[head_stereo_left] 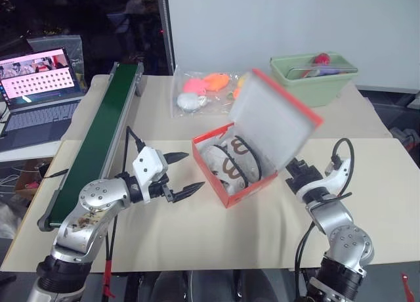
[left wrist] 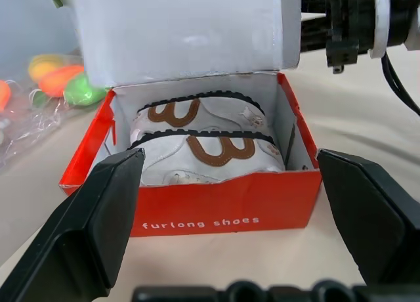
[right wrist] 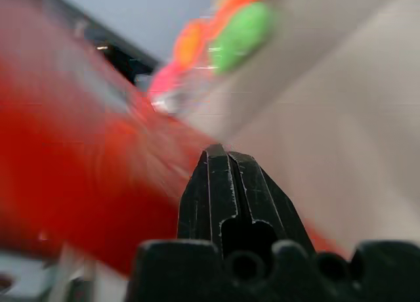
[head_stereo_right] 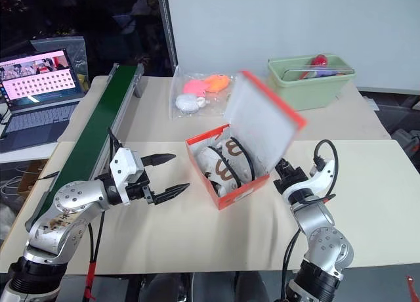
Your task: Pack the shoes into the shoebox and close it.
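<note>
The shoebox (head_stereo_left: 244,177) sits on the tan table (head_stereo_left: 367,203), and it is the thing to measure from. Both shoes (left wrist: 203,151) lie inside it, side by side, with their brown marks showing. Nothing sticks up over the walls, so the packing looks done. Only the lid (head_stereo_left: 272,121) is left. It stands up and leans back from the far wall of the box, white side facing the shoes.

The right gripper (head_stereo_left: 296,172) is just right of the box, under the raised lid and very close to it. Its fingers are pressed together and hold nothing. I cannot tell if it is touching the lid.

The left gripper (head_stereo_left: 185,173) waits near the box's left side, apart from it. Its fingers are spread wide and hold nothing.

To do this step well, the closed right fingers should push the lid from behind, over the top and down. Push slowly, so the light box does not slide. The left gripper could steady the left wall. Check that the lid's edges go around the walls and do not catch on a shoe.

Farther behind the box lies a clear bag of bright toys (head_stereo_left: 207,88), then a green bin (head_stereo_left: 315,79).
</note>
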